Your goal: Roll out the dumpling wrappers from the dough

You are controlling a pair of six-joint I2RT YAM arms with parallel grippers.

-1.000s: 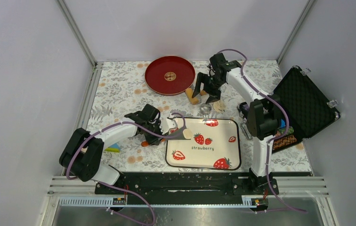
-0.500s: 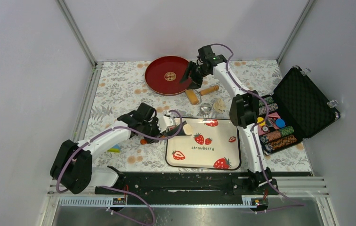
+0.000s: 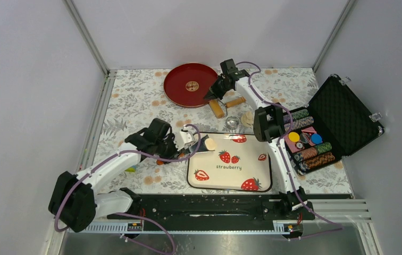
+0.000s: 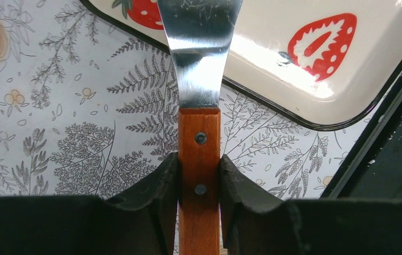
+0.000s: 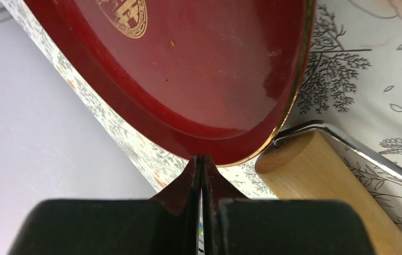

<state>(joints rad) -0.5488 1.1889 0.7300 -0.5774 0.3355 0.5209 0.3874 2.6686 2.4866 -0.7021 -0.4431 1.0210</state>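
Your right fingers [image 5: 185, 183] are pressed together at the red plate [image 5: 231, 79] rim; left fingers [image 4: 156, 191] pinch the spatula [image 4: 199, 154] over the tray [image 4: 300, 74] edge.

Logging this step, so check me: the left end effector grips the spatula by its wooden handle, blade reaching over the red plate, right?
Not quite. The left end effector grips the spatula by its wooden handle, but the blade reaches over the strawberry tray instead, as the left wrist view shows.
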